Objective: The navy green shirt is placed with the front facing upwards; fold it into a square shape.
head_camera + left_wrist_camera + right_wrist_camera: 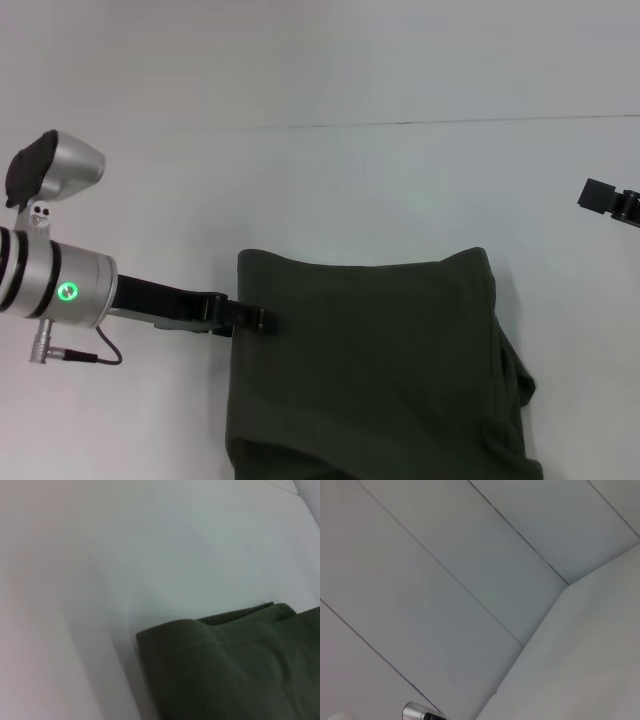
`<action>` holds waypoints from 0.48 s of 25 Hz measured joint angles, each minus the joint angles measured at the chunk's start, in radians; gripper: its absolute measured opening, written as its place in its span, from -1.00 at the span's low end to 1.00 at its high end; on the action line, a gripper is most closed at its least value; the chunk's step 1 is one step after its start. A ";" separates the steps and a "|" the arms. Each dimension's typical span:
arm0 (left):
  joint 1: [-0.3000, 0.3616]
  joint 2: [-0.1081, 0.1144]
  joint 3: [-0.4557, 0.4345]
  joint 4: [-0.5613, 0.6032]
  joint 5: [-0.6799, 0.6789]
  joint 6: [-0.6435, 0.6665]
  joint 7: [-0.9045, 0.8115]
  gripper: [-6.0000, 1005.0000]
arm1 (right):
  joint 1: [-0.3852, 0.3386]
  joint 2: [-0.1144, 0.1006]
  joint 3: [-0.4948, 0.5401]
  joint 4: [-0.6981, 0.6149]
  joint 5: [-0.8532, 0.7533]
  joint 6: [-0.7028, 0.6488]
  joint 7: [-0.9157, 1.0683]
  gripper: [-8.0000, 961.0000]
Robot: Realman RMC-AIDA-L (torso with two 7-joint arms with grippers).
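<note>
The navy green shirt [370, 370] lies folded on the white table [330, 190], low in the middle of the head view. It is a rough rectangle of plain dark olive cloth with no lettering showing. Its right side is bunched and wrinkled. My left gripper [258, 320] reaches in from the left and sits at the shirt's left edge, near the far left corner. The left wrist view shows that folded corner of the shirt [225, 665] on the table. My right gripper [605, 198] hangs at the far right edge of the head view, well away from the shirt.
The white table runs back to a wall seam [400, 124]. The right wrist view shows mostly white wall panels [445, 580] and the table surface [590, 670]. A black cable [95, 355] hangs under my left wrist.
</note>
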 joint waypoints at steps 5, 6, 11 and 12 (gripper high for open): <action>-0.004 -0.008 0.014 0.000 0.001 -0.016 -0.003 0.66 | 0.004 0.001 -0.005 0.004 0.000 -0.002 -0.002 0.94; -0.006 -0.010 0.014 -0.002 0.001 -0.017 -0.003 0.66 | 0.005 0.001 -0.006 0.004 0.000 -0.002 -0.002 0.94; -0.024 -0.019 0.017 -0.030 0.001 -0.028 -0.003 0.66 | 0.006 0.002 -0.007 0.004 0.000 -0.002 -0.003 0.94; -0.026 -0.020 0.017 -0.035 0.001 -0.030 -0.003 0.66 | 0.007 0.002 -0.008 0.004 -0.001 -0.002 -0.003 0.94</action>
